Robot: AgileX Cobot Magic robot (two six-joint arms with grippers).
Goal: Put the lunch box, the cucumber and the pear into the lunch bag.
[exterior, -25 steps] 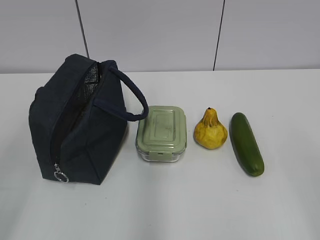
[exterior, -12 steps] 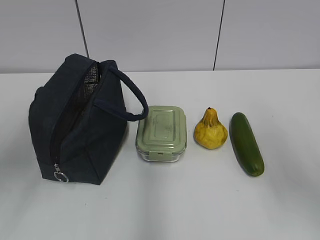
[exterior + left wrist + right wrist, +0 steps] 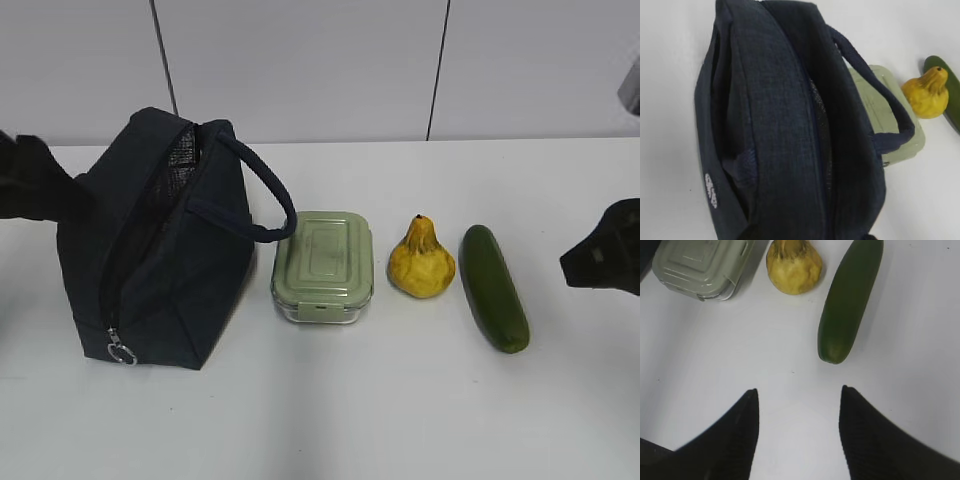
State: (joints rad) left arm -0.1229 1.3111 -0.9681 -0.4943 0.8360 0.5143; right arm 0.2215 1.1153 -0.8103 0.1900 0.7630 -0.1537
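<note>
The lunch bag [image 3: 155, 245] stands on the white table [image 3: 330, 410] with its zipper open. Its loop handle [image 3: 262, 205] leans out over the lunch box [image 3: 323, 266], which sits just beside the bag. Next come the pear [image 3: 420, 262] and the cucumber [image 3: 493, 287], in a row. The right gripper [image 3: 797, 405] hangs near the cucumber, fingers apart and empty. The left gripper [image 3: 30, 180] is by the bag; it is partly open.

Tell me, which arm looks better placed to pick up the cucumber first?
The right. Its open end effector hovers over bare table just short of the cucumber, while the left arm is over the lunch bag, on the far side.
</note>
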